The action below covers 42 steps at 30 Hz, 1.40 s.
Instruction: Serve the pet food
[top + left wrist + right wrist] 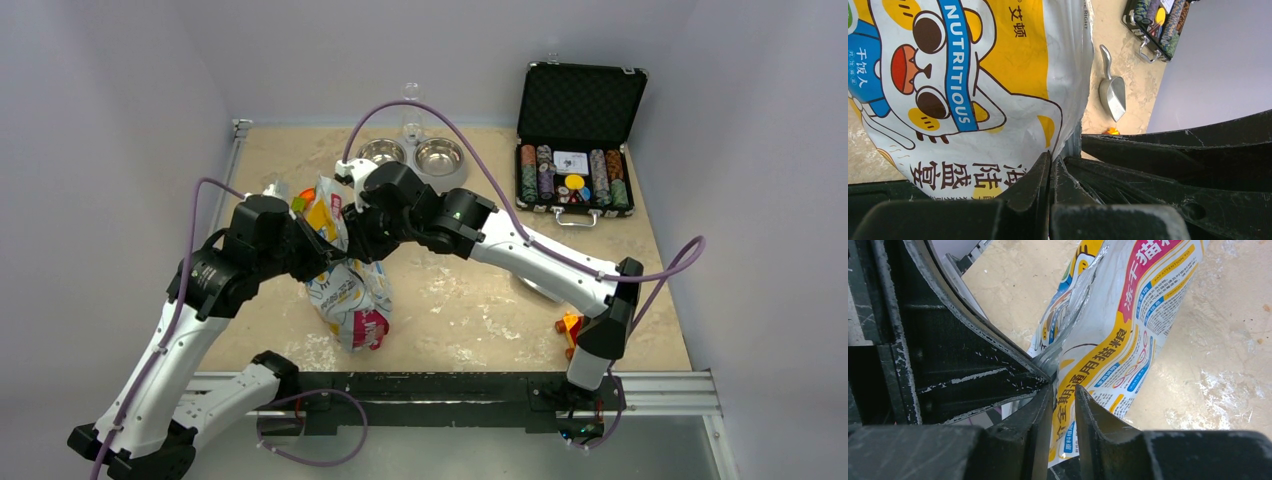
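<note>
Here, scuffed beige table, white walls.

Pet food pellets hidden in every view; printed foil bag mid-table, crumpled.

This is a robot test cell in a lab. A scuffed beige desk is boxed in by bare pale walls. A metal rail along the desk's near edge carries the left arm and right arm, which trail purple cables. Mismatched props sit on the desk: a printed bag mid-desk, and steel bowls and a poker chip case at its far edge.
</note>
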Available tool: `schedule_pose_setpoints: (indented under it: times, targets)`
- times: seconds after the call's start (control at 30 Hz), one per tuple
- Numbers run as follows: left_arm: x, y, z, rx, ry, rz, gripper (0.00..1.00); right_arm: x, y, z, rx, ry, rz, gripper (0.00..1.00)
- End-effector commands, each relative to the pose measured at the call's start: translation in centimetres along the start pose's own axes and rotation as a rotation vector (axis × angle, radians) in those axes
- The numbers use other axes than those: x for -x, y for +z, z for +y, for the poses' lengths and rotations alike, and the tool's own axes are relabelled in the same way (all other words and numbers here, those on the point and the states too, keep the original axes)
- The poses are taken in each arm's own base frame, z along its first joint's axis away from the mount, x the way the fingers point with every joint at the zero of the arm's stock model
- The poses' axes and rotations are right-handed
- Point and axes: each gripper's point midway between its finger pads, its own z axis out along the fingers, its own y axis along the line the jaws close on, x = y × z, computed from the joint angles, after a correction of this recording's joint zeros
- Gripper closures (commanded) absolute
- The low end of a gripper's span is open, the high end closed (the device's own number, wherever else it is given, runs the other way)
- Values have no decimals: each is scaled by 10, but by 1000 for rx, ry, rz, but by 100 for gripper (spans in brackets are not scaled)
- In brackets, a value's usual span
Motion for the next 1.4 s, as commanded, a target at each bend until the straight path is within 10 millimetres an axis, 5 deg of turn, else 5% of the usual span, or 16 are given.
schedule_pose_setpoints:
  times: [0.0, 0.13, 0.23, 0.43, 0.67, 1.03, 1.27, 1.37]
  targets:
    - [9, -6, -29, -121, -26, -29, 100, -9, 7, 9, 49, -23, 43, 71]
    - [8, -2, -34, -127, -21, -11, 100, -9, 16, 8, 29, -36, 50, 75]
    - [10, -7, -25, -82, -11, -26, 100, -8, 20, -12, -94, -41, 65, 100]
    - [23, -38, 43, 265, 2, -133, 100, 0, -10, -54, -298, -63, -55, 100]
    - [23, -47, 38, 178, 50, -158, 100, 4, -27, -72, -351, -82, -97, 100]
    - [50, -103, 83, 377, 85, -357, 100, 4, -57, -128, -542, -105, -100, 100]
    - [52, -74, 56, 259, 128, -333, 100, 7, -59, -68, -177, -175, -139, 100]
    - [64, -64, 51, 264, 162, -369, 89, 13, -63, -49, -88, -169, -152, 100]
